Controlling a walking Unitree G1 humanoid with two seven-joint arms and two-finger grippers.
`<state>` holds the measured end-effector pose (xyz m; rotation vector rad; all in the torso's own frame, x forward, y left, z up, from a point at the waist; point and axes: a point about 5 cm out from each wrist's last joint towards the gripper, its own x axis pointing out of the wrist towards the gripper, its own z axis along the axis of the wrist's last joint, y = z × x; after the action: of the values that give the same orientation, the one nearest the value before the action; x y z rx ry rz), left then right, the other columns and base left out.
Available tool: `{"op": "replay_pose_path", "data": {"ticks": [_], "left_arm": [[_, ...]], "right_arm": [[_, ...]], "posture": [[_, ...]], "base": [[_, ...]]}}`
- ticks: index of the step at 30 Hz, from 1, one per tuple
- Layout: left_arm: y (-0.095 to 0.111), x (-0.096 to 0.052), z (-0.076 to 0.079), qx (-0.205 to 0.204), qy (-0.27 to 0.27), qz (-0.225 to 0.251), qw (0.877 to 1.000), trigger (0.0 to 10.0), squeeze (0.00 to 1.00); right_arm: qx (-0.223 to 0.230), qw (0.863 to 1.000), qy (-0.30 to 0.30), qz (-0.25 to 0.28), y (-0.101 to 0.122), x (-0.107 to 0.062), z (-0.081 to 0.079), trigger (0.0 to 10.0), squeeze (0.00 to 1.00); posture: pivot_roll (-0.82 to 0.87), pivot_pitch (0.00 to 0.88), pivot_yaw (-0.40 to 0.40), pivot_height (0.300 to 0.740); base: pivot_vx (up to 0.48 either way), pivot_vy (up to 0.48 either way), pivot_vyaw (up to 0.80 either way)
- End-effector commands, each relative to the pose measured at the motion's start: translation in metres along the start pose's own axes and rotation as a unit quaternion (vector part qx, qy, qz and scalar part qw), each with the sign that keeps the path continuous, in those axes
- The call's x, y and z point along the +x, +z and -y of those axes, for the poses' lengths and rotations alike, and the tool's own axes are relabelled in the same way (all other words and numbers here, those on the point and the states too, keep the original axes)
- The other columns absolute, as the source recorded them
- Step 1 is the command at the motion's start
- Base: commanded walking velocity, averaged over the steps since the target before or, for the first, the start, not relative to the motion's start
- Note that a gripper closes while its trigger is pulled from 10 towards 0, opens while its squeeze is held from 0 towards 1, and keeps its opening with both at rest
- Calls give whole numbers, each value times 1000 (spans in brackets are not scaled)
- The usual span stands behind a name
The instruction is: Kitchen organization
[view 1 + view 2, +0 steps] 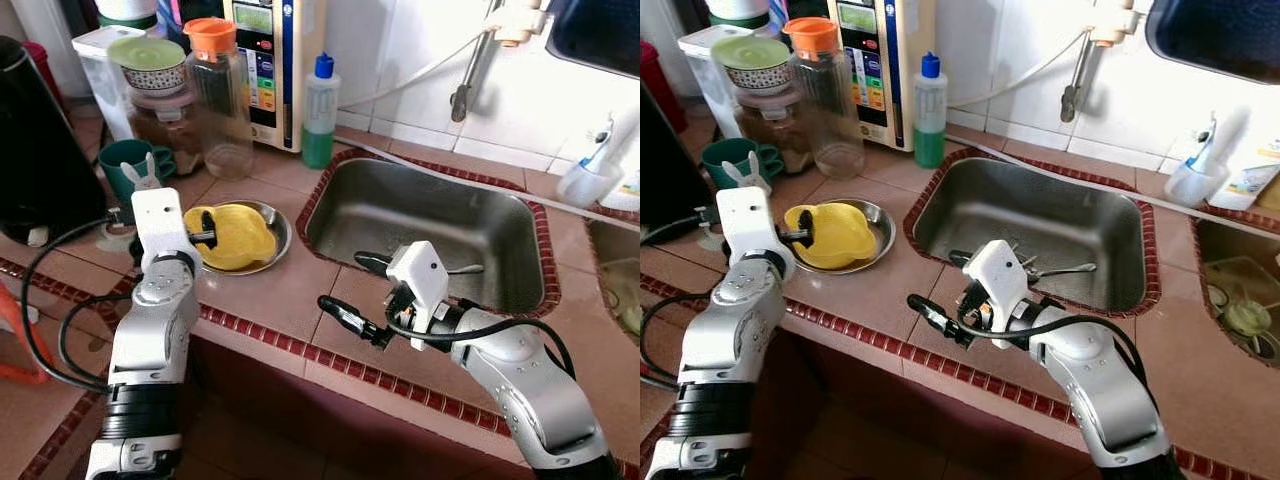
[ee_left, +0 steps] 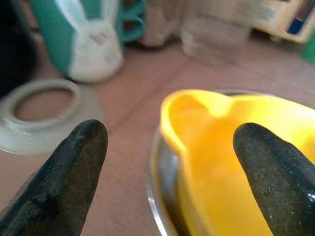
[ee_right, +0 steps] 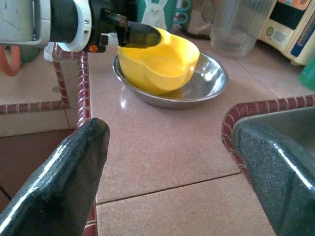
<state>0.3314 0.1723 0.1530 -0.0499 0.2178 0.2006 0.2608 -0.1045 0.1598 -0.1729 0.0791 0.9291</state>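
Observation:
A yellow plastic bowl point(image 1: 238, 236) sits tilted in a shallow steel dish point(image 1: 278, 243) on the tiled counter, left of the sink point(image 1: 430, 215). My left gripper point(image 1: 207, 228) is open at the bowl's left edge. In the left wrist view the yellow rim point(image 2: 172, 105) lies between the two fingertips, one outside the bowl and one over its inside. My right gripper point(image 1: 350, 292) is open and holds nothing. It hovers over the counter at the sink's front left corner, pointing toward the dish point(image 3: 206, 81).
A spoon point(image 1: 465, 268) lies in the sink. Behind the dish stand a clear jar with an orange lid point(image 1: 215, 90), a green soap bottle point(image 1: 320, 110), a teal mug point(image 1: 125, 165) and a rabbit figure point(image 2: 98, 46). A white ring point(image 2: 42, 115) lies nearby. A black appliance point(image 1: 40, 140) is far left.

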Motion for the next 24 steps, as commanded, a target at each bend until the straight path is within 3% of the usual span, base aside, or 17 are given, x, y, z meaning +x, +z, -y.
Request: {"op": "replay_pose_path", "data": {"ticks": [1, 2, 5, 8, 9, 10, 11, 12, 19, 24], "left_arm": [[5, 2, 7, 7, -17, -2, 1000, 10000, 0], [6, 2, 8, 11, -19, -1, 1000, 10000, 0], [10, 3, 13, 21, -38, 1, 999, 10000, 0], [5, 2, 12, 33, -41, -22, 998, 10000, 0], [1, 2, 12, 40, -39, -38, 998, 8941, 0], [0, 2, 12, 43, -40, -41, 997, 8941, 0], [-2, 1, 11, 34, -39, -51, 997, 863, 0], [-6, 1, 10, 26, -36, -67, 997, 0, 0], [-16, 0, 9, -2, -32, -104, 994, 0, 0], [-16, -1, 8, -3, -29, -105, 994, 0, 0]], "right_arm": [[-15, 1000, 3, 4, 7, 1, -2, 10000, 914], [-15, 1000, 3, 3, 7, 1, -2, 10000, 914], [-18, 1000, 4, 1, 7, 1, -2, 10000, 788], [-23, 1000, 3, -3, 7, 1, -2, 10000, 706], [-25, 1000, 2, -3, 7, 1, -2, 10000, 698], [-25, 1000, 2, -4, 7, 1, -2, 10000, 698], [-25, 1000, 1, -4, 7, 2, -2, 10000, 655], [-26, 1000, 1, -4, 8, 2, -1, 10000, 604], [-32, 999, -1, -5, 9, 1, 1, 10000, 522], [-34, 999, -3, -4, 9, 2, 2, 10000, 510]], "posture": [[188, 0, -6, 740], [188, 0, -6, 740], [187, 0, -2, 740], [183, 0, 2, 740], [182, 0, 3, 740], [182, 0, 3, 740], [183, 0, 4, 740], [182, 0, 3, 740], [182, 0, 3, 740], [181, 0, 3, 740]], "base": [[0, 0, 0], [0, 0, 0], [0, 0, 0], [0, 0, 0], [0, 0, 0], [0, 0, 0], [0, 0, 0], [0, 0, 0], [0, 0, 0], [0, 0, 0]]}}
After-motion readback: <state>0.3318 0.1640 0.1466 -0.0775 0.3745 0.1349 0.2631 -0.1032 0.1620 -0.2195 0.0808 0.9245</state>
